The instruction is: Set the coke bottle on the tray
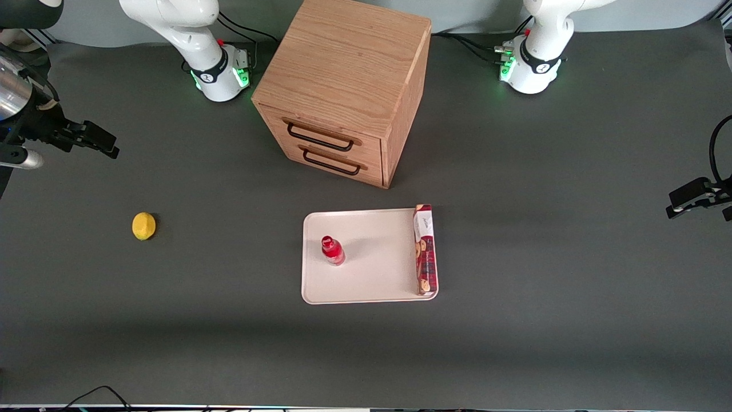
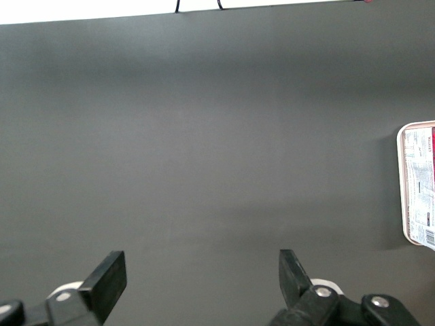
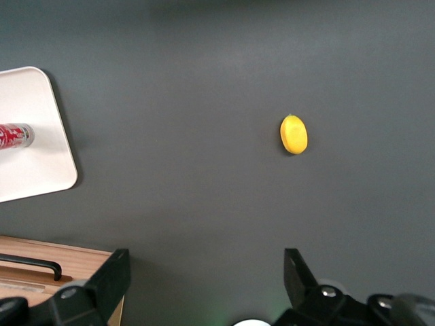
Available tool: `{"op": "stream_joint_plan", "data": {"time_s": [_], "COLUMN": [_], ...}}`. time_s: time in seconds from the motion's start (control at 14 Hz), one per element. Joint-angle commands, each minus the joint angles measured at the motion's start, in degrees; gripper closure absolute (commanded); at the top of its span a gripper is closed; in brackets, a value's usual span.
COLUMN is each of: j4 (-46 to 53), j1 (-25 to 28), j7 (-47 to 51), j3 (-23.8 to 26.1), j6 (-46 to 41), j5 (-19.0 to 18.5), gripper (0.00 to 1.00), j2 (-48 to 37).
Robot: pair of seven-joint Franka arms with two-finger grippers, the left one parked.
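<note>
- Front view: standing nearest the camera among the things, the tray (image 1: 372, 280), lying flat on the table (image 1: 229, 332) in front of the wooden drawer cabinet (image 1: 343, 86).
- Standing upright on the tray, the coke bottle (image 1: 332, 250), toward the tray's working-arm end and resting free with nothing touching it; judging from that, looking like the placement already done.
- Lying along the tray's edge toward the parked arm's end, a long red biscuit box (image 1: 424, 249), well apart from the bottle and leaving the tray's middle bare.
- Sitting alone on the table toward the working arm's end, a lemon (image 1: 143, 226), apart from the tray and playing no part in the task.
- Hovering high above the working arm's end of the table, the right gripper (image 1: 102, 142), well away from tray and bottle, carrying nothing; probably pulled clear so as not to knock the bottle over.
- Left wrist view: showing only bare table, plus the tray's rim (image 2: 401, 183) and the biscuit box (image 2: 421, 183) lying at its edge.
- Right wrist view: looking down past the gripper (image 3: 204, 285), jaws spread wide and empty, with table between them.
- Showing below it the lemon (image 3: 293, 134), a rounded corner of the tray (image 3: 41, 170) with the coke bottle (image 3: 15, 135) on it, and a corner of the cabinet (image 3: 75, 261).
</note>
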Motion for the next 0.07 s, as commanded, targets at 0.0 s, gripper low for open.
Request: {"op": "stream_joint_plan", "data": {"time_s": [0.0], "j4": [2.4], "j1": [0.2], "j7": [0.7], "j3": [-0.5], "j6": [-0.7], "j5": [1.2], "gripper": [0.0], "j2": [1.1]}}
